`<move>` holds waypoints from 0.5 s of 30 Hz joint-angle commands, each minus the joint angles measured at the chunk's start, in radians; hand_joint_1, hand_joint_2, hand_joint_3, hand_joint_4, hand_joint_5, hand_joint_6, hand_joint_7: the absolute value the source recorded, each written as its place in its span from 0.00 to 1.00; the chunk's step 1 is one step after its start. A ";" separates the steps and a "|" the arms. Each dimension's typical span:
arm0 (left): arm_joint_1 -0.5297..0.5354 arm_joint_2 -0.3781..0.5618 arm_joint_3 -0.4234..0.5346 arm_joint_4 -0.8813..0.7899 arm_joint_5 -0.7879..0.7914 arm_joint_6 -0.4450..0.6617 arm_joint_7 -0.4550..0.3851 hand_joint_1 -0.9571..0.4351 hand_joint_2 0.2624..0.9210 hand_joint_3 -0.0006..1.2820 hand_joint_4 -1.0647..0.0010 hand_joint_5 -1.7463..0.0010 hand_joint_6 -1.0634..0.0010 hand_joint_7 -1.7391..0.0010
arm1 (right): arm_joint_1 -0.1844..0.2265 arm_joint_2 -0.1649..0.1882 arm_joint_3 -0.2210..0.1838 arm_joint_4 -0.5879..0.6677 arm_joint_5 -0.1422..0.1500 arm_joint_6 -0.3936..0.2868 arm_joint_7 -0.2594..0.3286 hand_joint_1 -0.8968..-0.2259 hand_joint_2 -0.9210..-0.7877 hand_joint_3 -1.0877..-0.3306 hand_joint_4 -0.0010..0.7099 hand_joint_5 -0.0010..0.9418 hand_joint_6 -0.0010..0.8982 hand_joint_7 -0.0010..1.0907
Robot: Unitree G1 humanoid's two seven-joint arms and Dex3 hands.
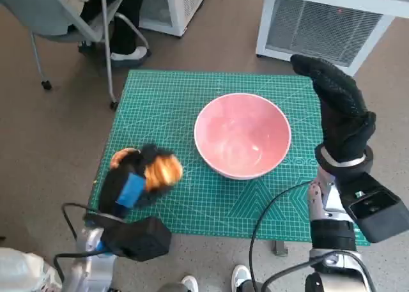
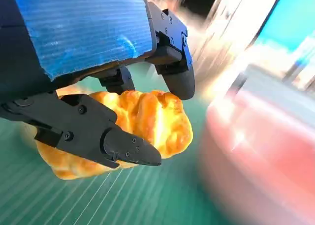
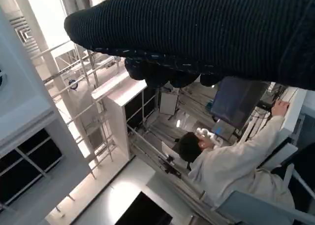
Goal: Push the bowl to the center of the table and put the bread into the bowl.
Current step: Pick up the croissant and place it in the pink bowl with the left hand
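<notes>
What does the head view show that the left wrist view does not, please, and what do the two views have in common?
Only the head view shows the right hand in its black knitted glove, raised with nothing in it, the whole green cutting mat and a grey chair. Only the left wrist view shows up close the black fingers closed around the bread. Both show the blue-taped left hand holding the golden bread roll beside the pink bowl.
</notes>
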 commanded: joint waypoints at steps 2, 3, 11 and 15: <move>-0.096 -0.034 0.000 -0.068 0.016 -0.029 0.030 0.69 1.00 0.07 0.36 0.29 0.44 0.35 | 0.028 0.000 -0.003 0.007 0.008 0.005 0.005 0.42 0.00 0.47 0.35 0.00 0.00 0.61; -0.115 -0.040 -0.004 -0.070 0.022 -0.032 0.036 0.69 1.00 0.07 0.36 0.29 0.44 0.35 | 0.028 0.000 -0.004 0.007 0.009 0.006 0.006 0.42 0.00 0.47 0.35 0.00 0.00 0.61; -0.307 -0.083 -0.066 0.022 0.094 -0.105 0.114 0.69 1.00 0.05 0.35 0.31 0.41 0.36 | 0.035 -0.004 -0.005 -0.005 0.020 0.016 0.011 0.42 0.00 0.47 0.35 0.00 0.00 0.61; -0.406 -0.078 -0.099 0.120 0.111 -0.154 0.120 0.69 1.00 0.03 0.33 0.32 0.38 0.38 | 0.042 -0.007 -0.004 -0.016 0.021 0.016 0.011 0.43 0.00 0.47 0.35 0.00 0.00 0.61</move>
